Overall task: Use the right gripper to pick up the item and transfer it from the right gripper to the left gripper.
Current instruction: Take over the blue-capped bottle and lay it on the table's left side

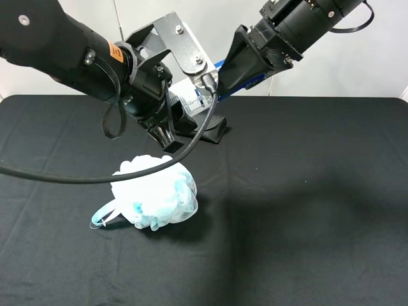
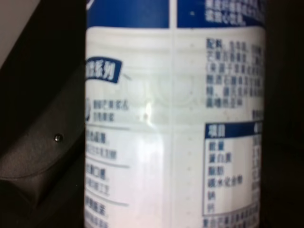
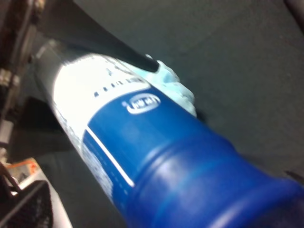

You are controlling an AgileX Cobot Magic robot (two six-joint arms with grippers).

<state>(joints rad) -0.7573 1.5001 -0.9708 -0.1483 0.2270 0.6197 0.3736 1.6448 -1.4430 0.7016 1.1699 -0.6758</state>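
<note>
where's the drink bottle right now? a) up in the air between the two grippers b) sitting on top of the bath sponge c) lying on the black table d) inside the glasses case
A: the drink bottle is off the table, up where the left gripper and right gripper meet, while the bath sponge lies on the table below.

Lab setup: black-draped table (image 1: 319, 223), white wall (image 1: 382, 70).

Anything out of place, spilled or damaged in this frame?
Nothing spilled or damaged. One oddity: a loose black cable from the left arm sags in front of the bath sponge. The drink bottle hangs tilted between left gripper and right gripper.
</note>
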